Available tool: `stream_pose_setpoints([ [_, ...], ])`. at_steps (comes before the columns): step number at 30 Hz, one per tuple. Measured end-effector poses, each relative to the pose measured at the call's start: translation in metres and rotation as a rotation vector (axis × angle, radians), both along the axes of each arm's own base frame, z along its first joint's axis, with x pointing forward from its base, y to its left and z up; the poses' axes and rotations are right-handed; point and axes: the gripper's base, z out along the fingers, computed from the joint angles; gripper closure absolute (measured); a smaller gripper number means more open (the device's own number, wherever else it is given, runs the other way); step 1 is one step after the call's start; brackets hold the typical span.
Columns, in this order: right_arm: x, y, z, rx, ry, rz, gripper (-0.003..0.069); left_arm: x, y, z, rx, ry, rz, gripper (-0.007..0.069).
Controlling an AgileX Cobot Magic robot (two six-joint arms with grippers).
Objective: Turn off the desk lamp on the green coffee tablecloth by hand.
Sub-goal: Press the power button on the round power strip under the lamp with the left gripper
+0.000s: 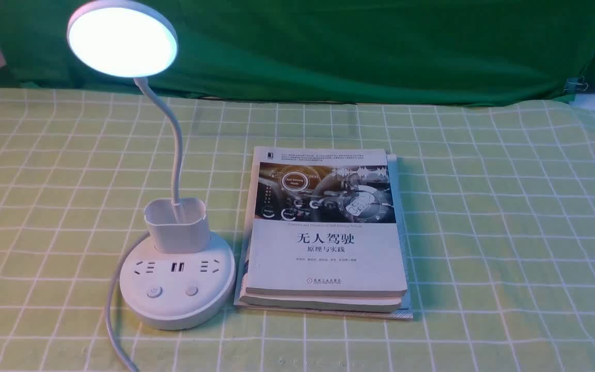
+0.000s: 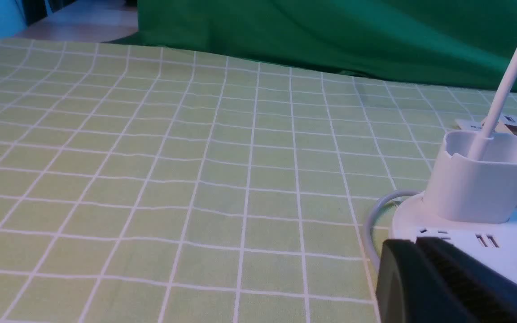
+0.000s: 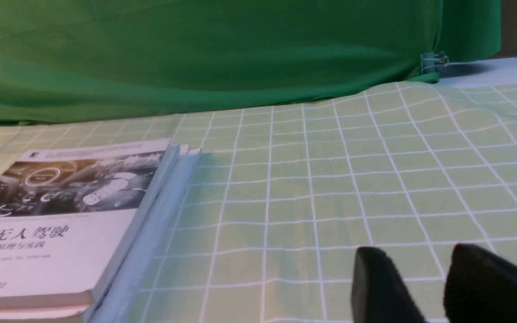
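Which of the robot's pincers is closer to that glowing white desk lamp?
Left. The black left pincer is some way to the left of the white desk lamp's round base; the right pincer is over yellow-green checked tablecloth, on the white book's far side.

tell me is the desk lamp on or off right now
On. In the front view the desk lamp's disc head glows bright white across its whole face.

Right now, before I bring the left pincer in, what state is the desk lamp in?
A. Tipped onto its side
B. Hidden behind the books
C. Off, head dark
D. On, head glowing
D: the desk lamp stands upright on the green coffee tablecloth, and its disc head glows bright white.
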Motion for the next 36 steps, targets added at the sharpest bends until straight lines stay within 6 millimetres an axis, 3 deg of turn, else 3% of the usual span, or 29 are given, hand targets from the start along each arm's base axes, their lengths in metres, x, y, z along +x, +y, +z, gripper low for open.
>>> stream_pose_setpoints([
  [20,0.000,0.000,0.000,0.000,-0.002,0.000,0.0420,0.000,0.000,0.001,-0.006,-0.016,0.000,0.0624],
  [27,0.000,0.000,0.000,0.000,-0.002,0.000,0.0420,0.001,-0.003,0.011,-0.332,-0.134,0.003,0.0624],
  [31,0.000,0.000,0.000,0.000,-0.002,0.000,0.0420,0.001,-0.002,0.018,-0.643,-0.214,0.019,0.0624],
  [36,0.000,0.000,0.000,0.000,-0.002,0.000,0.0420,0.001,0.000,0.023,-0.712,-0.273,0.037,0.0624],
])
